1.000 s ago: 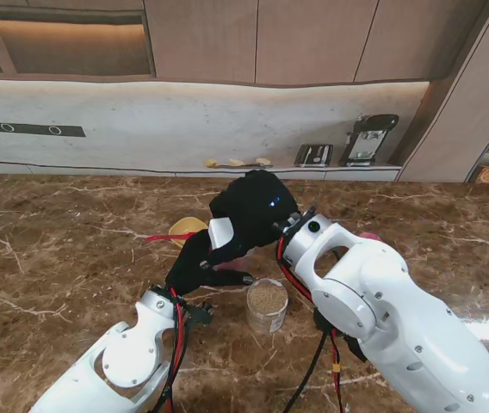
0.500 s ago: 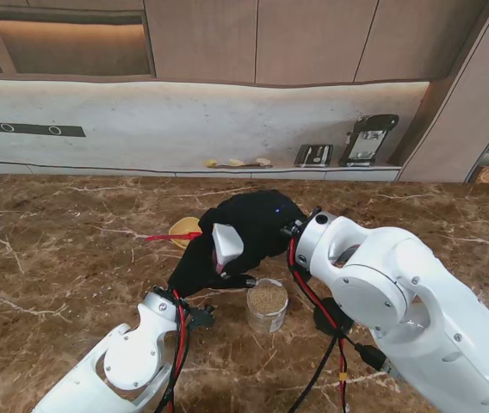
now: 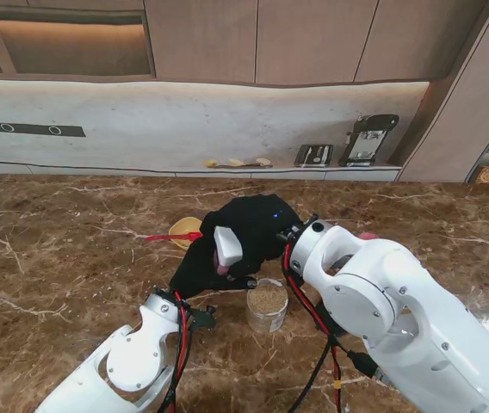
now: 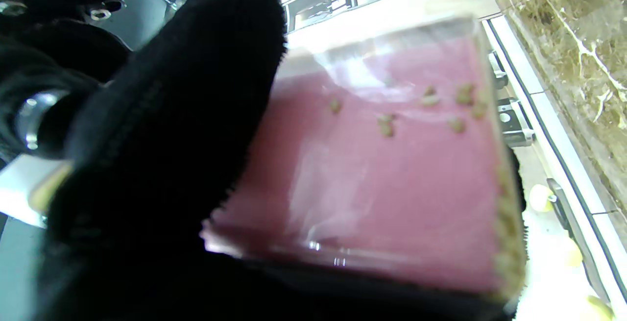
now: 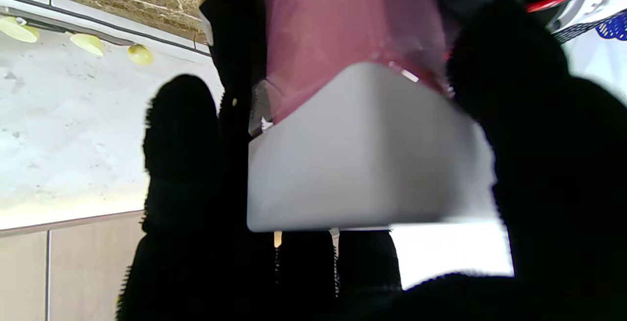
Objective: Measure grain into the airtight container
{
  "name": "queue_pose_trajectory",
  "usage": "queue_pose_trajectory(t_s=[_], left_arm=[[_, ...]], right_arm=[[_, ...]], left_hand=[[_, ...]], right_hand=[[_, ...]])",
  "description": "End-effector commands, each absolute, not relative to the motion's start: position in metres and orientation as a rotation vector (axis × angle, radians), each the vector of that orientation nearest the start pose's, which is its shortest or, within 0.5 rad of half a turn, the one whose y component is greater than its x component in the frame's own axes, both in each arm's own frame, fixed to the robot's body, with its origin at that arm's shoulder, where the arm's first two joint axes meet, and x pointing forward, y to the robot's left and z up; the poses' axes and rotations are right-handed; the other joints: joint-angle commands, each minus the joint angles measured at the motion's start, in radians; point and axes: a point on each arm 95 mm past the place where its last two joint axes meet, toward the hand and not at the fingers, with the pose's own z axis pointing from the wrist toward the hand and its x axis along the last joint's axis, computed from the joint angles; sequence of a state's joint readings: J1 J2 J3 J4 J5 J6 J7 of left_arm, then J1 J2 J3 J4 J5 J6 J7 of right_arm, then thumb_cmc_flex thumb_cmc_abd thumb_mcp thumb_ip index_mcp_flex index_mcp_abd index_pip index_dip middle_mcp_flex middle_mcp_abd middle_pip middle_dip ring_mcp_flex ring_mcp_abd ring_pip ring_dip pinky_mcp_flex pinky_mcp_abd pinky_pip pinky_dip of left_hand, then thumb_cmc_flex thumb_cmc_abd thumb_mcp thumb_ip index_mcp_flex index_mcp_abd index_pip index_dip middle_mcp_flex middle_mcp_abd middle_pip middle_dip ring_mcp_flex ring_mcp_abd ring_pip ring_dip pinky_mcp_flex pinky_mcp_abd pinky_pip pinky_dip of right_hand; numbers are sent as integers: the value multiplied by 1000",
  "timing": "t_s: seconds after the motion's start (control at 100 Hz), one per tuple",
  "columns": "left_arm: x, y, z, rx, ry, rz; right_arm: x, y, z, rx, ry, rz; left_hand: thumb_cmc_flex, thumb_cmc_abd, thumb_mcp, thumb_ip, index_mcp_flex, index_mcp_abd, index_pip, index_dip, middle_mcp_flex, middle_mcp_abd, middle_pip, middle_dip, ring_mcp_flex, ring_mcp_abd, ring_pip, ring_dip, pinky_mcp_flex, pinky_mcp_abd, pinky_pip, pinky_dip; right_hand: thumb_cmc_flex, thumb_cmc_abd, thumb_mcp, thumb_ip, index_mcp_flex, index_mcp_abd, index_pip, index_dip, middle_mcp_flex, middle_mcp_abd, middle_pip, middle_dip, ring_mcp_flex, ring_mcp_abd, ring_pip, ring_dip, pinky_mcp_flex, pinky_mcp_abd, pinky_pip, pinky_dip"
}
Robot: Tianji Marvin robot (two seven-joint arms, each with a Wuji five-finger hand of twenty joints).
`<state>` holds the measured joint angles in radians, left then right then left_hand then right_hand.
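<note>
A clear pink-tinted container [image 4: 392, 164] with a few grains stuck inside is held off the table between my two black-gloved hands. My left hand [image 3: 200, 268] is shut on its body. My right hand [image 3: 257, 222] is shut on its white lid [image 3: 227, 246], which fills the right wrist view [image 5: 362, 154] with the pink body [image 5: 343, 22] behind it. A small glass jar [image 3: 266, 305] filled with grain stands on the table just nearer to me than the hands. A yellow bowl with a red spoon across it lies to their left.
The brown marble table [image 3: 55, 258] stretches wide on both sides. A small pink object [image 3: 367, 235] peeks out behind my right forearm. Red and black cables hang along both arms near the jar. The back counter holds appliances [image 3: 367, 138].
The white lid has shifted a little lower and to the right as my right hand turned on it. My right forearm swung out and partly back. The jar and bowl have not moved.
</note>
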<state>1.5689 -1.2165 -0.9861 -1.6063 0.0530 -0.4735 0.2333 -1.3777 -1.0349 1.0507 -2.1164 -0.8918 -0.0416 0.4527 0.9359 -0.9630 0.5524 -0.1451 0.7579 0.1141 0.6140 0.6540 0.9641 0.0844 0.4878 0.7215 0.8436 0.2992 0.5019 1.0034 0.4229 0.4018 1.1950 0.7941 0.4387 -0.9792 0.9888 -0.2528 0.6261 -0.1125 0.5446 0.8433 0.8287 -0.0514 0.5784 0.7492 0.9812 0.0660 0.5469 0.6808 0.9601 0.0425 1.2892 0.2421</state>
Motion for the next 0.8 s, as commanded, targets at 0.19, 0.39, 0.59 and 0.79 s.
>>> queue_pose_trajectory(t_s=[0.19,0.39,0.59,0.79], left_arm=[[357,-118,-297,-1722,686,-2760],[357,-118,-297,-1722,687,-2758],[357,-117,-298,-1730,703,-2739],[359,-115,-298,-1705,748,-2712]], right_arm=[[356,121,-162,814,1853,1743],[356,127,-165,797,1797,1809],[360,127,-163,771,1738,1851],[365,124,-158,761,1706,1861]], left_hand=[[232,556,343,-11,267,-269,406,14,81,-112,118,29,93,-37,124,43,6,-50,10,-4],[229,556,328,-18,237,-261,382,7,62,-105,97,69,77,-38,109,43,-1,-60,-2,-10],[180,480,251,-49,131,-246,308,-17,47,-83,-103,190,12,-45,39,41,-53,-79,-63,-36],[-19,401,248,-39,-13,-291,267,-189,-89,-75,-154,112,-135,-86,-34,-226,-184,-101,-181,-92]], right_hand=[[207,22,119,-17,117,-39,121,55,131,-30,37,76,156,-80,145,26,76,-30,48,-44],[331,1,146,-27,268,-132,389,-134,362,-27,5,92,306,-55,233,8,129,-53,188,29],[354,-35,213,-28,375,-144,437,-242,443,-10,-27,60,321,-32,296,-2,142,-63,237,66],[360,-23,270,-25,416,-147,440,-260,474,-11,-23,60,324,-29,343,-9,148,-63,261,87]])
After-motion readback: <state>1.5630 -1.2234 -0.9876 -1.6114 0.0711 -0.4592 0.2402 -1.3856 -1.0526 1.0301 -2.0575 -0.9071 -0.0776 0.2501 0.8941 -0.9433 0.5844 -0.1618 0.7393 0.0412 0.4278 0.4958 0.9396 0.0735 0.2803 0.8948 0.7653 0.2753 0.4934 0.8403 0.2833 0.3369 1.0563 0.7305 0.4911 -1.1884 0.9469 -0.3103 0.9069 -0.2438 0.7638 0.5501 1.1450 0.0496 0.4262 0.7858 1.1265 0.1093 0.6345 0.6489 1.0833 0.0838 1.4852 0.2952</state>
